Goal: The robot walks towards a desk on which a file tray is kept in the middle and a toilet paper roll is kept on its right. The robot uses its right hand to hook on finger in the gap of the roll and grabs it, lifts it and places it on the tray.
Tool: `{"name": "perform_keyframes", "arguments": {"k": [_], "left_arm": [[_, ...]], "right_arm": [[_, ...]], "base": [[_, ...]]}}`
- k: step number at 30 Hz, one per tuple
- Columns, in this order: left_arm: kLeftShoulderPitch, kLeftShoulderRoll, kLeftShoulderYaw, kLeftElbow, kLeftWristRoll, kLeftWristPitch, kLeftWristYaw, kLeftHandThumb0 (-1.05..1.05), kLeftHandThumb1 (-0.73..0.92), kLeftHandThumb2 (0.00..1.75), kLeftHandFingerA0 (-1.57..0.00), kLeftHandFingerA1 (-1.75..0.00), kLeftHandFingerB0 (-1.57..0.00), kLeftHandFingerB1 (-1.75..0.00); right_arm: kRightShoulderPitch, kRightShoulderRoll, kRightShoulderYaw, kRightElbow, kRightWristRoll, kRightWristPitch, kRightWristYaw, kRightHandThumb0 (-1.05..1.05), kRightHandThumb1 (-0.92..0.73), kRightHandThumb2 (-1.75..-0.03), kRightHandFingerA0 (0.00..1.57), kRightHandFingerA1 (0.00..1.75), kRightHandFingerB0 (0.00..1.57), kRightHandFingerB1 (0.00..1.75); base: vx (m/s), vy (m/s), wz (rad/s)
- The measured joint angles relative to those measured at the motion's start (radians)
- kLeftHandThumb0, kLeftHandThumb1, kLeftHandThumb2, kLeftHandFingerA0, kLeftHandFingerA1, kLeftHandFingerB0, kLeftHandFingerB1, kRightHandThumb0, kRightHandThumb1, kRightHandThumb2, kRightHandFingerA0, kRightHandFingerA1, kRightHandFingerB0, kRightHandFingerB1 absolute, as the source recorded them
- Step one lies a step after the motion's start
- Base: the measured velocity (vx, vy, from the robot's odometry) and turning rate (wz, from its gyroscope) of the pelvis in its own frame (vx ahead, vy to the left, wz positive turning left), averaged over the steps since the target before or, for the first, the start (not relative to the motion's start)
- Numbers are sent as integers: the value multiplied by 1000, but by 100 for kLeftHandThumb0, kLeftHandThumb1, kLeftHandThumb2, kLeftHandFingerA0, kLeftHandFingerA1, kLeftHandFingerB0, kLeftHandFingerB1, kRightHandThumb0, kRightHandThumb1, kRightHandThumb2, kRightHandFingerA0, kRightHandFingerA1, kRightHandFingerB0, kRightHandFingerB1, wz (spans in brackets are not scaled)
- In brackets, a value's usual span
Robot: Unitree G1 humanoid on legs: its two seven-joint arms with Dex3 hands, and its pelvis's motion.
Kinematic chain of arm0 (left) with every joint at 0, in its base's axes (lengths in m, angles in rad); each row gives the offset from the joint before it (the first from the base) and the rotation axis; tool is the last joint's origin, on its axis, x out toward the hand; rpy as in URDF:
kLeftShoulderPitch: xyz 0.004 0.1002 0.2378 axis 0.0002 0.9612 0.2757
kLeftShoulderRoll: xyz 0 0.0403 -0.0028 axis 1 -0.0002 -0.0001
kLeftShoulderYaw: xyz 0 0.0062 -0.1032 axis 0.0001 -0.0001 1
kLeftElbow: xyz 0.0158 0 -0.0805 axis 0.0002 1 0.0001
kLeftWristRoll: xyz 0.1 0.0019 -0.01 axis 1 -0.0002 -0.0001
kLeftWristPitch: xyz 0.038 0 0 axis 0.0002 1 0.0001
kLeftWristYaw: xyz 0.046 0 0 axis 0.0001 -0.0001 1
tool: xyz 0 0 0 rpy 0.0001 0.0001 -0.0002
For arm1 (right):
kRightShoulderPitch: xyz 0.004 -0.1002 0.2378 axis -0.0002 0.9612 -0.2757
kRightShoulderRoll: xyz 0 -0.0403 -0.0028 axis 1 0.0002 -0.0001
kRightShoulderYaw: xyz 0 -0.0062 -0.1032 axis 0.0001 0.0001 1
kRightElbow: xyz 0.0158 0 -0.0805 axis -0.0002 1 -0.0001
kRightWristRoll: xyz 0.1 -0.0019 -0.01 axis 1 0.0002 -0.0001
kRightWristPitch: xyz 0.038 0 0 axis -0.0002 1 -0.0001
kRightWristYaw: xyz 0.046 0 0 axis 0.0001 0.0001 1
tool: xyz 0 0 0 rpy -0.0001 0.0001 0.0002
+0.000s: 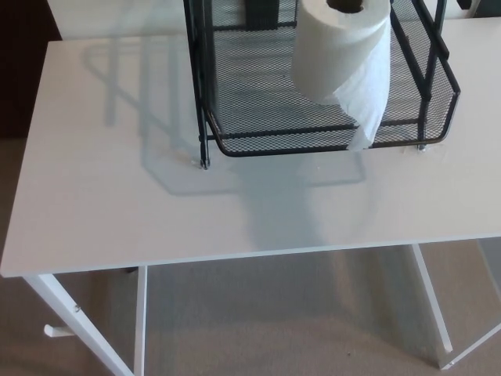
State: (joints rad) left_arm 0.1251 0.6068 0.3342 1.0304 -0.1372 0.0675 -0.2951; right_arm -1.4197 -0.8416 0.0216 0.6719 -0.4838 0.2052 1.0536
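White is the biggest thing: one rectangular desk with a smooth flat top (156,211), which fills most of the head view. Its thin white metal frame (78,321) goes down under the front edge. Below it lies one beige carpet floor (258,321).

On the far middle of the desk stands one black wire-mesh file tray (282,141). Its front rim faces the camera, and two small front feet touch the desk top, one at each front corner. Black upright posts rise at its left and right sides (their tops are cut by the upper edge of the picture). The tray throws a grey shadow on the desk, to the left and in front.

Inside the tray, on the right half of its mesh floor, stands one white toilet paper roll (337,55). It is upright, and its one brown cardboard core (347,5) opens upward. One loose end of paper (368,110) hangs down from the roll, lies over the front rim and almost reaches the desk top.

The left hand and the right hand do not show in this view, so I cannot tell if their fingers are apart or together. Nothing holds the roll.
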Motion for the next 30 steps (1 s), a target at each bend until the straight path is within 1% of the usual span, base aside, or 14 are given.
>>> {"name": "perform_keyframes", "arguments": {"k": [1,3,5,6,9,10,12,16,18,20,21,26,29,30], "left_arm": [[0,0,0,0,0,0,0,-69,92,80,-44,-78,-22,-65],[-1,-1,-1,-1,0,0,0,-69,92,80,-42,-77,-22,-64],[-2,-1,-1,0,0,0,0,-69,92,80,-42,-77,-22,-64],[-3,-2,-1,-1,0,0,0,-71,92,78,-45,-79,-23,-66],[-5,-3,-1,0,0,0,0,-70,92,78,-45,-80,-22,-66],[-5,-4,-1,0,0,0,0,-71,92,78,-43,-78,-22,-65],[-6,-6,-1,0,0,0,0,-70,92,78,-41,-79,-21,-65],[-11,-9,-3,2,0,0,0,-70,92,78,-42,-78,-19,-64],[-13,-10,-3,3,0,0,0,-68,92,77,-42,-78,-20,-64],[-16,-11,-3,3,0,0,0,-68,92,76,-42,-79,-21,-64],[-17,-12,-4,4,0,0,0,-68,92,76,-41,-80,-20,-64],[-24,-12,-4,6,0,0,0,-67,92,79,-42,-77,-23,-65],[-27,-12,-6,7,0,0,0,-69,92,79,-40,-74,-23,-64],[-28,-12,-7,8,1,0,0,-70,92,77,-42,-76,-23,-63]], "right_arm": [[14,-10,-17,-3,3,2,0,-54,-54,-57,79,112,34,32],[73,-50,-87,-18,12,10,2,-49,-57,-57,78,51,27,30],[142,-83,-156,-34,16,14,4,-49,-57,-57,78,51,27,30],[181,-96,-191,-43,18,14,5,-62,-44,-80,106,101,33,49],[292,-115,-285,-65,22,14,7,-58,-50,-56,90,88,37,37],[315,-116,-301,-67,22,14,7,-76,-39,-77,70,63,36,49],[411,-117,-369,-80,24,14,7,-71,-48,-55,106,87,40,44],[610,-99,-494,-110,26,13,1,-68,-47,-55,89,63,37,51],[696,-80,-544,-121,28,13,-5,-65,-60,-58,108,112,31,48],[807,-43,-600,-138,28,12,-21,-66,-47,-86,44,71,27,52],[840,-31,-615,-141,28,12,-26,-61,-59,-58,76,104,28,46],[1082,98,-710,-187,21,17,-78,-43,-53,-56,96,105,43,41],[1192,219,-778,-247,17,45,-115,-35,-50,-55,90,111,47,43],[1221,263,-800,-264,17,56,-130,-46,-36,-73,63,95,34,55]], "base": [[0,0,0],[0,0,0],[0,0,0],[0,0,0],[0,0,0],[0,0,0],[0,0,0],[0,0,0],[0,0,0],[0,0,0],[0,0,0],[0,0,0],[0,0,0],[0,0,0]]}}
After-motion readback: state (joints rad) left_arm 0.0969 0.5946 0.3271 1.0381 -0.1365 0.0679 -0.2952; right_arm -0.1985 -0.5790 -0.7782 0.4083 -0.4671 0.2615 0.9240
